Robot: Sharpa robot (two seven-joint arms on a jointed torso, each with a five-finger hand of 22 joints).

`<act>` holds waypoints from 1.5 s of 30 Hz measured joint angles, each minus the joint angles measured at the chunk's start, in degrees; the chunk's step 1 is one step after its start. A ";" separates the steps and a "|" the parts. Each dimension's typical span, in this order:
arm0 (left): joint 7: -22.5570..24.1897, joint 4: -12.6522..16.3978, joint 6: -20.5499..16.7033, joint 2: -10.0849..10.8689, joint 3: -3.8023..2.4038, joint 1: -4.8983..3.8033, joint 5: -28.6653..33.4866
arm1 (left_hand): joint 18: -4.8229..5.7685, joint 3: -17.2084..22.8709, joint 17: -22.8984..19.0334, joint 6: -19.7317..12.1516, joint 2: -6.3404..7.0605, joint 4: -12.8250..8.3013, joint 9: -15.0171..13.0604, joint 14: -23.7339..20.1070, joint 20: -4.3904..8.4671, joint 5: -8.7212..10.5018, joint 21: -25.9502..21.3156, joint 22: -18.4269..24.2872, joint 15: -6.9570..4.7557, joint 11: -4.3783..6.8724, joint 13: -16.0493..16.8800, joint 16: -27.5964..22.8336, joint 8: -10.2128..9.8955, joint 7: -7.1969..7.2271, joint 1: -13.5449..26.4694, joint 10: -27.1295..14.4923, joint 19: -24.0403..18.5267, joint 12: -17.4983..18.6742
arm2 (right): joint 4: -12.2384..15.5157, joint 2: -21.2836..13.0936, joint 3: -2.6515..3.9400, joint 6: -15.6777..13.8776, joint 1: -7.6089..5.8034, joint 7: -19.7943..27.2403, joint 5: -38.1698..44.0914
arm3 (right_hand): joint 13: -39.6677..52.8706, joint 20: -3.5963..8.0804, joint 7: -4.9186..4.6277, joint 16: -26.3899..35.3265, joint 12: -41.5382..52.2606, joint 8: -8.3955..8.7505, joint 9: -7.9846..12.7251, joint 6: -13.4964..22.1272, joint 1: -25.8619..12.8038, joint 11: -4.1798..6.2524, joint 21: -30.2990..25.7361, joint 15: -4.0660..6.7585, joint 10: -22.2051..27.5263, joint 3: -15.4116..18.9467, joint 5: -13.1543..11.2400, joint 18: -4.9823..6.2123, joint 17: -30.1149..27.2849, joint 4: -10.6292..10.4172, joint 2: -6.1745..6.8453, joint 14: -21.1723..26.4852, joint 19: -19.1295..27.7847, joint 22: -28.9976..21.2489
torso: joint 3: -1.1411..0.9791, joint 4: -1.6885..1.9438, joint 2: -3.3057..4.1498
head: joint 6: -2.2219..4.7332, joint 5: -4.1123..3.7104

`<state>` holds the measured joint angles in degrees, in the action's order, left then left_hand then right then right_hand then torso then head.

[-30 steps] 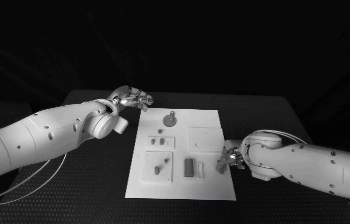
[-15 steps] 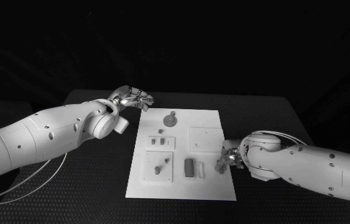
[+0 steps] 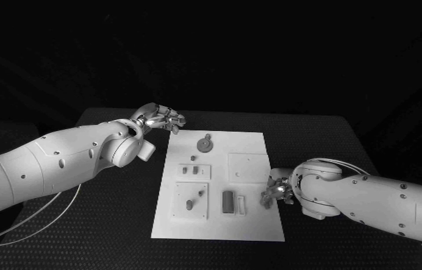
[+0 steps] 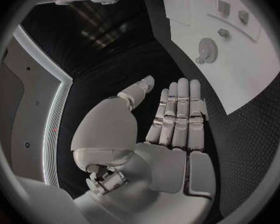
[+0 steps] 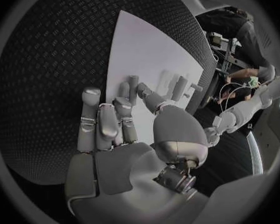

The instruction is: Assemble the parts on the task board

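Left silver many-fingered hand (image 4: 171,129) on its white arm: fingers straight, together, holding nothing. Right silver hand (image 5: 121,134): fingers bent, pinching a small grey part, though its fingertips are partly obscured.

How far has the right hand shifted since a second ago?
No clear shift: the right hand stays at the task board's right edge, beside the upright grey part, fingers closed on it.

A robotics lab: beyond the right hand (image 5: 124,149), racks of equipment (image 5: 222,44) trail cables; a black textured table (image 3: 105,221) sits under the white task board (image 3: 220,221).
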<state>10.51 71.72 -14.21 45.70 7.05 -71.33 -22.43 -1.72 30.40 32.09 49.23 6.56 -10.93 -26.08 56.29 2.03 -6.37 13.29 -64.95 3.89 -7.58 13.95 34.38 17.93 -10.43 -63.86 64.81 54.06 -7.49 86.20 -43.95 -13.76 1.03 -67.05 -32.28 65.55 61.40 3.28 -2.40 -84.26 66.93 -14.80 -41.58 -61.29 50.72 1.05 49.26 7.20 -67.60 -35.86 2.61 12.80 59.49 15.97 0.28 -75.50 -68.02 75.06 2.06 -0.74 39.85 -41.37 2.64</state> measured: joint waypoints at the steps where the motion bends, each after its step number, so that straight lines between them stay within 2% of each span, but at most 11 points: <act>1: 0.00 0.00 0.00 0.00 0.00 0.00 0.00 | 0.00 0.00 0.00 0.00 0.00 0.00 0.00 0.00 0.00 0.00 0.00 0.00 0.00 0.00 0.00 0.00 0.00 0.00 0.00 0.00 0.00 0.00 | 0.09 -0.10 -0.02 -0.45 0.02 0.00 -0.66 | 0.00 -0.02 -0.08 0.00 0.00 0.20 0.18 0.04 0.00 0.19 0.19 -0.07 -0.19 -0.02 0.00 -0.02 0.00 0.00 0.00 0.07 0.01 0.00 | 0.00 0.00 0.00 | 0.00 0.00; 4: 0.00 -0.03 0.00 0.00 0.00 0.00 0.00 | 0.00 0.00 0.00 0.00 0.00 0.00 0.00 0.00 0.00 0.00 0.00 -0.05 0.00 0.20 0.00 0.00 0.00 0.00 0.00 -0.20 0.00 0.00 | 0.84 -0.27 -0.06 -2.00 0.05 0.17 -2.92 | 0.00 -0.24 -0.44 0.00 0.00 3.16 0.18 -0.21 0.23 0.19 0.32 -0.01 -0.18 -0.53 0.01 -0.02 0.00 0.09 0.23 0.01 -0.19 0.00 | -0.03 0.00 0.00 | -0.01 0.00; 6: 0.00 -0.05 0.00 -0.01 0.00 0.00 0.00 | 0.00 0.00 0.02 0.00 0.00 0.00 0.00 0.00 0.00 0.00 0.00 -0.05 0.00 0.20 0.00 0.00 0.00 0.00 0.00 -0.20 0.00 0.00 | 1.41 -0.44 -0.16 -2.75 0.03 0.30 -4.15 | 0.00 -0.31 -0.81 0.00 0.02 3.49 1.38 0.16 0.24 0.19 0.32 0.08 -0.18 -1.11 0.01 -0.02 0.09 0.63 0.23 -0.08 -0.12 0.00 | -0.03 0.00 0.00 | -0.01 0.00; 8: 0.00 -0.06 0.01 -0.01 0.00 0.00 0.00 | 0.01 0.00 0.05 0.00 0.00 0.00 0.00 0.00 0.00 0.00 0.00 -0.05 0.00 0.20 0.00 0.00 0.00 0.00 0.00 -0.20 0.00 0.00 | 1.97 -0.79 -0.28 -3.41 -0.10 0.39 -5.48 | 0.00 -0.32 -1.54 0.00 0.02 3.18 1.53 0.91 0.67 0.15 0.34 0.16 -0.14 -1.12 0.01 -0.05 0.17 0.63 -0.21 -0.18 -0.13 0.00 | -0.04 0.00 0.00 | -0.01 0.03; 12: 0.00 -0.06 0.01 0.00 0.00 0.00 0.00 | 0.01 0.00 0.05 0.00 0.00 0.00 0.00 0.00 0.00 0.00 0.00 -0.04 0.00 0.20 0.00 0.00 0.00 0.00 0.00 -0.20 0.00 0.00 | 3.08 -1.44 -0.41 -4.36 -0.52 0.46 -7.48 | -0.01 -0.33 -2.20 0.00 0.02 3.28 1.54 1.59 1.27 0.20 0.42 0.17 -0.16 -1.28 0.01 -0.05 0.17 0.77 -0.81 -0.35 -0.13 0.00 | -0.04 0.00 -0.01 | 0.04 0.04; 17: 0.00 -0.05 0.01 0.00 0.00 0.00 0.01 | 0.01 0.00 0.11 0.00 0.00 0.00 0.00 0.00 0.00 0.00 0.00 -0.04 0.00 0.20 0.00 0.00 0.00 0.00 0.00 -0.20 0.00 0.00 | 4.30 -1.62 -0.41 -5.13 -1.15 0.52 -9.43 | -0.01 -0.33 -2.21 0.00 0.02 2.99 1.52 1.59 1.27 0.22 0.42 0.17 -0.18 -1.28 0.01 -0.05 0.22 0.78 -0.81 -0.36 -0.14 0.00 | -0.04 -0.03 -0.01 | 0.08 0.04; 25: 0.00 -0.04 0.07 0.01 0.00 0.00 0.01 | 0.02 0.00 0.14 0.00 0.00 0.00 0.00 0.00 0.00 0.00 0.00 -0.09 0.00 0.20 0.01 0.00 0.00 0.00 0.00 -0.20 0.00 0.00 | 4.95 -1.27 -0.40 -5.62 -1.19 0.55 -11.98 | -0.02 -0.33 -2.22 0.00 0.02 2.99 1.51 1.57 1.27 0.22 0.42 0.16 -0.18 -1.28 0.01 -0.05 0.21 0.78 -0.80 -0.36 -0.13 0.00 | -0.03 -0.02 -0.01 | 0.08 -0.06; 38: 0.00 0.05 0.14 0.02 0.00 0.00 0.01 | 0.03 0.00 0.21 0.00 0.23 0.00 0.00 0.00 0.00 0.00 0.00 -0.08 0.00 0.20 0.01 0.00 0.00 0.00 0.23 -0.20 0.00 0.00 | 3.77 1.41 -0.41 -4.68 -1.13 0.40 -15.09 | -0.02 -0.34 -2.34 0.00 0.02 3.01 1.51 1.42 1.27 0.23 0.42 0.13 -0.18 -1.41 0.00 -0.04 0.11 0.95 -0.80 -0.34 -0.13 0.00 | 0.02 0.01 0.01 | 0.04 -0.16; 45: 0.00 0.08 0.17 0.00 0.00 0.00 0.01 | 0.04 0.00 0.21 0.00 0.23 0.00 -0.01 0.00 0.00 0.00 0.00 -0.08 0.00 0.20 -0.04 -0.22 0.00 0.00 0.23 -0.20 0.00 0.00 | 3.23 2.70 -0.42 -4.54 -0.88 0.40 -15.67 | -0.03 -0.35 -2.29 0.00 0.02 3.03 1.51 1.37 1.26 0.23 0.42 0.11 -0.18 -1.40 -0.05 -0.05 0.11 0.95 -0.80 -0.33 -0.13 0.00 | -0.04 0.01 0.02 | 0.05 -0.17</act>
<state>10.51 71.79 -14.03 45.70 7.05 -71.33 -22.42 -1.68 30.40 32.30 49.23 6.79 -10.93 -26.08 56.29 2.03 -6.37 13.29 -65.03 3.89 -7.38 13.91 34.16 17.93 -10.43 -63.63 64.61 54.06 -7.49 89.42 -41.25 -14.18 -3.50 -67.93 -31.88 49.89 61.36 2.93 -4.69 -84.26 66.94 -11.77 -40.07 -59.92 51.98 1.28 49.69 7.31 -67.78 -37.26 2.56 12.76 59.59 16.92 -0.52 -75.83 -68.15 75.06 2.02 -0.73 39.87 -41.33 2.47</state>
